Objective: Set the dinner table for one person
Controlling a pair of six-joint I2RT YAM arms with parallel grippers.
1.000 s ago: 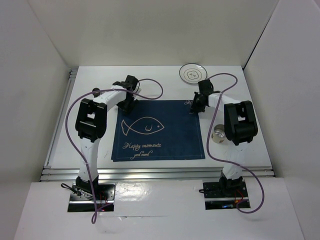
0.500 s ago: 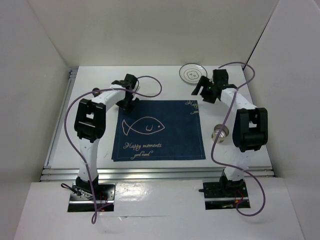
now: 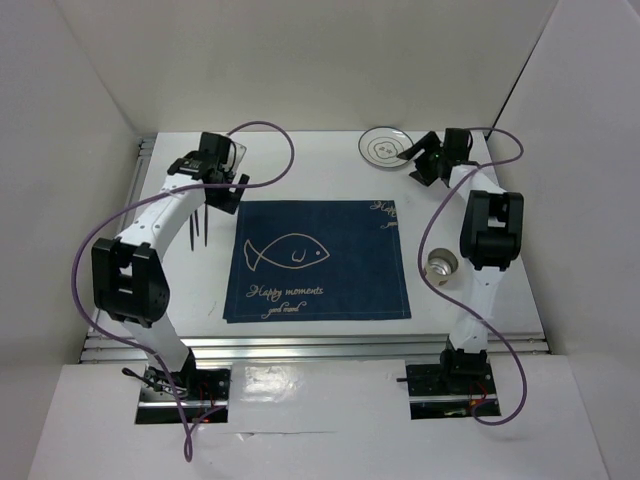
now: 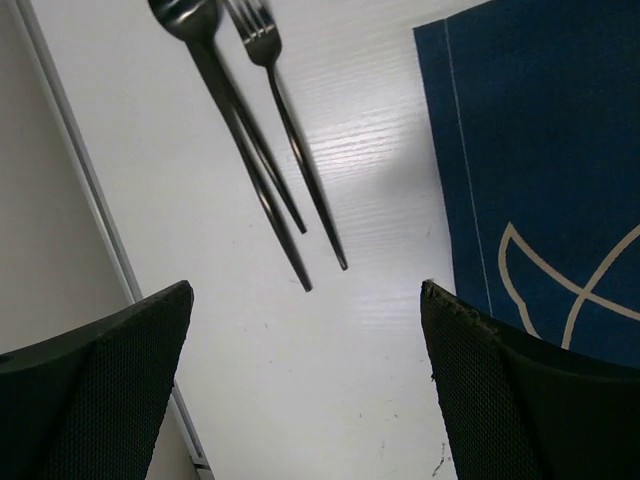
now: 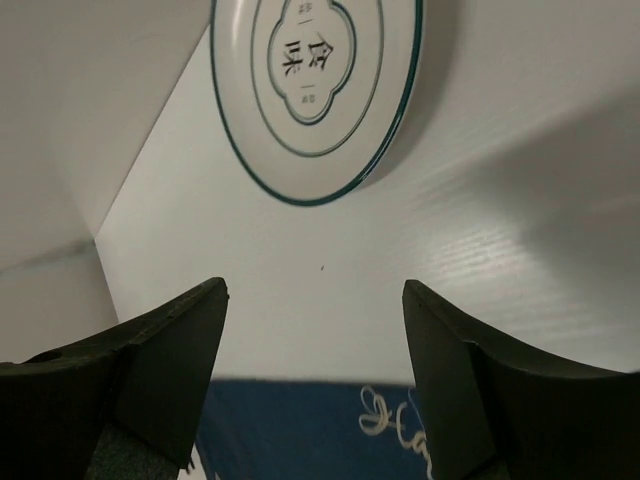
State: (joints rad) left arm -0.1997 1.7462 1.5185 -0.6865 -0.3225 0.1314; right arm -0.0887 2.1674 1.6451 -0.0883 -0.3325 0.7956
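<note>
The dinner table (image 3: 300, 180) is a white top with a navy fish-print placemat (image 3: 320, 260) at its middle. A dark spoon (image 4: 222, 95) and a dark fork (image 4: 290, 130) lie side by side left of the placemat, with another thin dark handle beside the spoon; they show as dark cutlery (image 3: 196, 226) in the top view. My left gripper (image 3: 222, 192) (image 4: 306, 310) hovers open just short of the handle ends, empty. A white plate (image 3: 385, 146) (image 5: 315, 90) with green rings sits at the back. My right gripper (image 3: 418, 165) (image 5: 315, 290) is open beside it, holding nothing.
A small metal cup (image 3: 440, 266) stands right of the placemat, by the right arm's link. White walls close in on the left, back and right. A silver rail (image 3: 320, 345) runs along the table's near edge and another (image 4: 90, 200) along its left side.
My right gripper opened and moved from the placemat's far right corner back toward the plate. My left arm swung left from the placemat's far left corner to above the cutlery.
</note>
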